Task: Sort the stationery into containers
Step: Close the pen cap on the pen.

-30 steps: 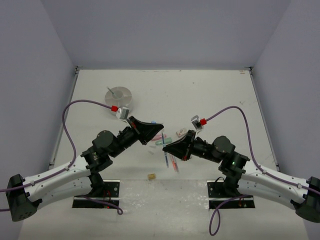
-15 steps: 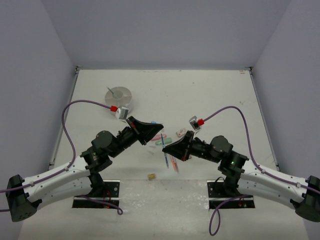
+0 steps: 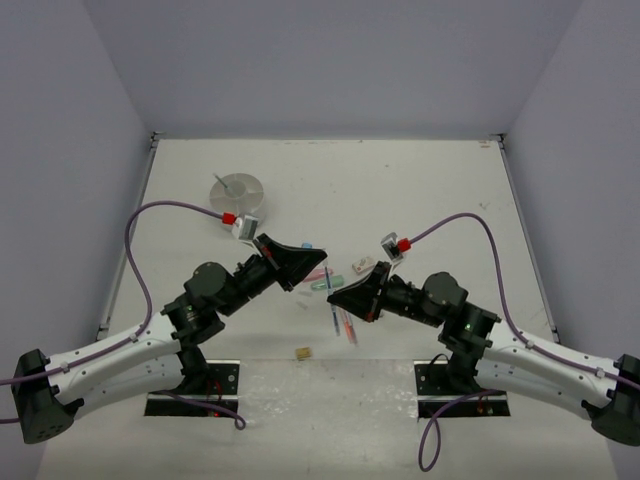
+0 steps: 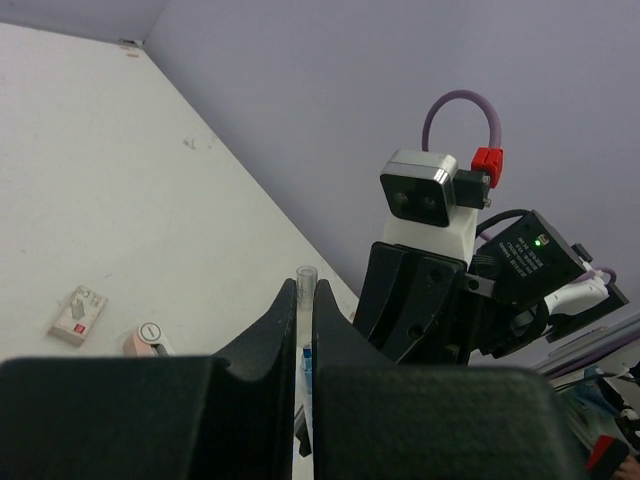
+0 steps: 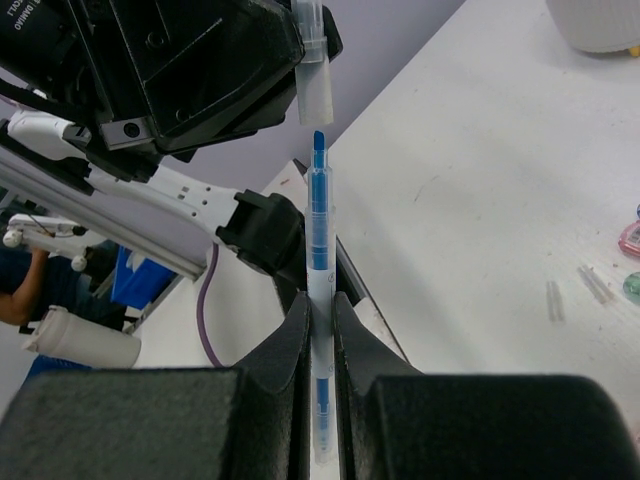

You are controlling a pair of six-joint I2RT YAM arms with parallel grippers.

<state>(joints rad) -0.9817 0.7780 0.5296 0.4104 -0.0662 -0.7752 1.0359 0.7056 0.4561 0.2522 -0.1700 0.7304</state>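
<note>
My left gripper [image 4: 305, 290] is shut on a clear pen cap [image 4: 306, 275], whose open end sticks out past the fingertips. My right gripper [image 5: 320, 300] is shut on a blue pen [image 5: 319, 210] that points straight at that cap [image 5: 314, 85]. A small gap separates the pen's tip from the cap. In the top view the left gripper [image 3: 310, 262] and right gripper [image 3: 338, 290] face each other above the table's middle. Under them lie more pens [image 3: 342, 322] and clip-like pieces [image 3: 322, 278]. The white tub [image 3: 238, 190] stands toward the back left.
A tan eraser [image 3: 302, 352] lies near the front edge between the arm bases. A white eraser with a red label [image 4: 80, 312] and a pink piece [image 4: 148, 338] lie on the table. Purple cables arc over both wrists.
The right wrist has wavered slightly to the left and back. Both grips and the gap between pen and cap look unchanged.
</note>
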